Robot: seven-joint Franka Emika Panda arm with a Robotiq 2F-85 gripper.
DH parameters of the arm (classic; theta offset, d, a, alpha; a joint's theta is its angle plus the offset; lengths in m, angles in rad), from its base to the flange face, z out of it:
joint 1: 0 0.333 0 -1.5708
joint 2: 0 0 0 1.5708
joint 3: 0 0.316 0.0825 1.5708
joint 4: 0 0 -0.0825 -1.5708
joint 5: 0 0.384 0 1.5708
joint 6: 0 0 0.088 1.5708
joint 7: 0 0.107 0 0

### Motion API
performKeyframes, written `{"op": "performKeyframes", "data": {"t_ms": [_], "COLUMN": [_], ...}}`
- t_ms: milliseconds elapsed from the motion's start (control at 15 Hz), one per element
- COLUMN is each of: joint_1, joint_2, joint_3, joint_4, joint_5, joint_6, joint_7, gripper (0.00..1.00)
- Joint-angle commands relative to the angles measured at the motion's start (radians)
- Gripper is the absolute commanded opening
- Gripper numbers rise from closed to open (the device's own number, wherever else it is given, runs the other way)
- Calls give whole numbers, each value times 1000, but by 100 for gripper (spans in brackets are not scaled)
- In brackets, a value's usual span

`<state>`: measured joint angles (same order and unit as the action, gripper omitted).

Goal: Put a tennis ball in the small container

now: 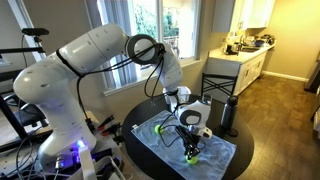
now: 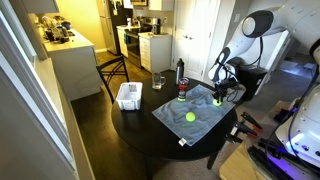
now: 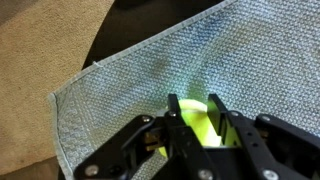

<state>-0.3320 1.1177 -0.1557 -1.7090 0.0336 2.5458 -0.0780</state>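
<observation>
My gripper [image 3: 194,104] is part open at the top of a yellow-green tennis ball [image 3: 196,126], one finger on each side, right over the grey cloth [image 3: 150,70]. In both exterior views the gripper [image 1: 192,140] [image 2: 218,92] points down with the ball [image 1: 192,153] [image 2: 217,99] at its tips. Whether the ball is resting on the cloth or just above it, I cannot tell. A second, look-alike ball [image 2: 190,116] lies loose on the cloth nearer the table's middle. The small whitish tub [image 2: 128,96] stands open at the far side of the round dark table, well away from the gripper.
A tall dark bottle [image 2: 181,72] [image 1: 228,112] and a drinking glass [image 2: 158,80] stand on the table [image 2: 140,125] beyond the cloth. A chair [image 2: 112,70] is behind the table. The cloth's hem and the brown floor show in the wrist view.
</observation>
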Motion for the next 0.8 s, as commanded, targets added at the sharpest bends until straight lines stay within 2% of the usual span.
{"op": "performKeyframes", "data": {"t_ms": [0,133,400,533,733], "joint_1": [-23,-24,-19,-20,-39], "joint_2": [-51,-49,-24,-10,4], "joint_3": [25,23,-2,-16,-10], "joint_4": [-61,-60,-39,-26,-15], "joint_5": [0,-1,-11,-13,-4], "joint_6": [-2,-2,4,26,91], "joint_7": [-48,-46,-34,-27,-36], "gripper": [60,70,95,100,100]}}
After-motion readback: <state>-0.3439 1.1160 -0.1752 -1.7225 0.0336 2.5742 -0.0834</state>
